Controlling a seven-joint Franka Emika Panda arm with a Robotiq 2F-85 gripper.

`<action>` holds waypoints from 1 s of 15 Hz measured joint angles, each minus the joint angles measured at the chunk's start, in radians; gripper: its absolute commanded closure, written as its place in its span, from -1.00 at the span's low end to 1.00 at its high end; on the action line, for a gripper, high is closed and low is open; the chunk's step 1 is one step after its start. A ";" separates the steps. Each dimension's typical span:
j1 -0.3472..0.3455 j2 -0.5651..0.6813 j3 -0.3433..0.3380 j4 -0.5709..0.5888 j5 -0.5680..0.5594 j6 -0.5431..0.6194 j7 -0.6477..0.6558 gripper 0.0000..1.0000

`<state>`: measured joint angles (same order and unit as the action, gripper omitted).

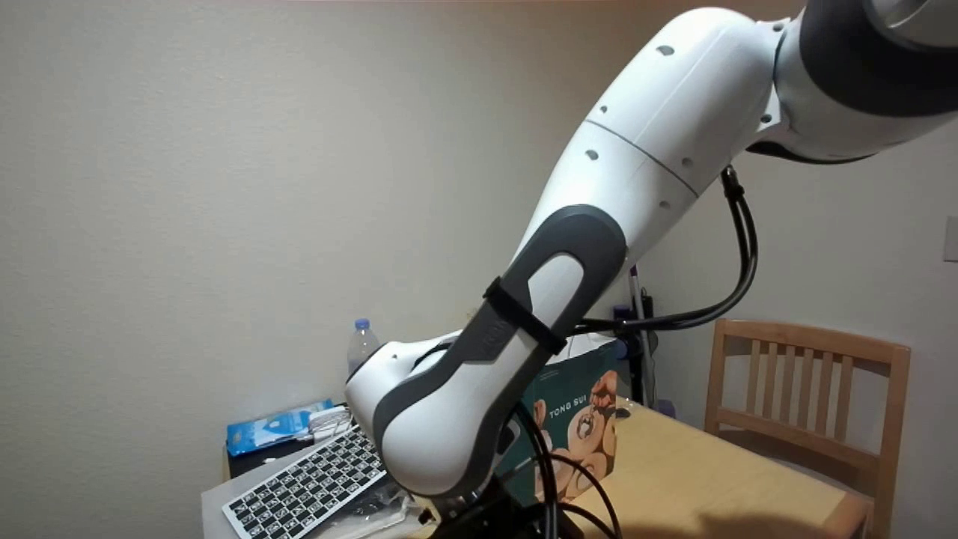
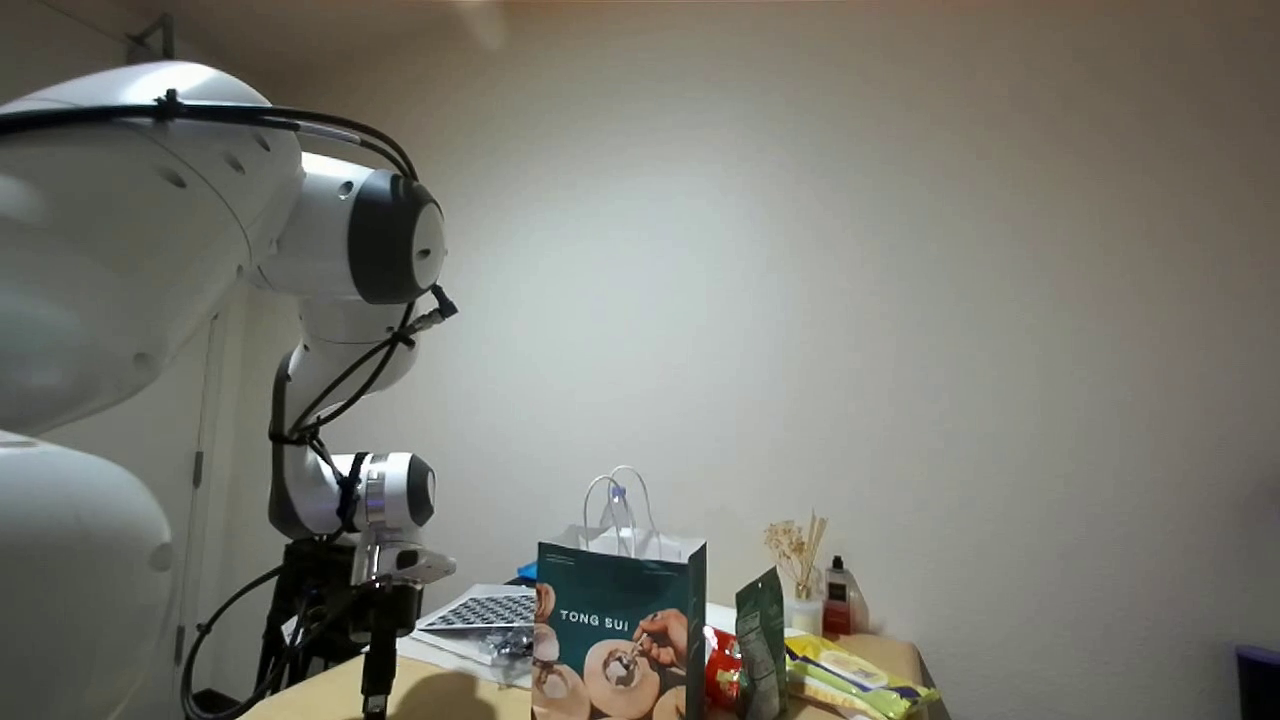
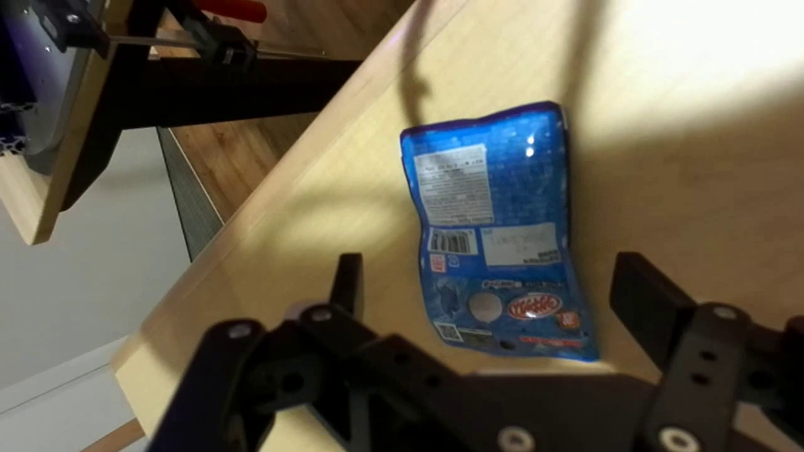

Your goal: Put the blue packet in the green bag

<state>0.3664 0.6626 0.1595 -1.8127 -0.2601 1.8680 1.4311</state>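
Observation:
In the wrist view, the blue packet (image 3: pixel 515 201) lies flat on the wooden table with its printed back and barcode facing up. My gripper (image 3: pixel 492 276) stands open above it, one finger to each side of the packet's lower half, and neither appears to touch it. In an exterior view the gripper (image 2: pixel 377 690) points down, close over the table and to the left of the bag. The green bag stands upright, with its Tong Sui front (image 2: pixel 660 580) and white loop handles showing. In an exterior view the arm partly covers the bag (image 1: pixel 572 378). Neither exterior view shows the blue packet.
Beside the bag are a red packet (image 2: pixel 722 665), a dark green pouch (image 2: pixel 762 640) and a yellow pack (image 2: pixel 860 680). A keyboard (image 1: pixel 307 483) and a blue-and-white pack (image 1: pixel 273 432) lie behind the arm. The table edge (image 3: pixel 276 179) runs near the packet. A chair (image 1: pixel 808 374) stands beyond.

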 measured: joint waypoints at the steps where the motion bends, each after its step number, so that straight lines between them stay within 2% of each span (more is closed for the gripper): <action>1: -0.002 0.002 -0.003 -0.008 0.002 0.003 -0.009 -1.00; 7: 0.005 0.007 -0.021 -0.008 0.004 0.010 -0.012 -1.00; 12: -0.013 0.047 -0.052 -0.010 0.022 0.096 -0.055 -1.00; 13: -0.016 0.051 -0.055 -0.010 0.027 0.105 -0.069 -0.80; 14: -0.017 0.051 -0.056 -0.010 0.033 0.107 -0.081 -0.48; 15: -0.019 0.051 -0.057 -0.009 0.038 0.109 -0.091 -0.34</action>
<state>0.3476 0.7137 0.1023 -1.8221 -0.2220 1.9771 1.3399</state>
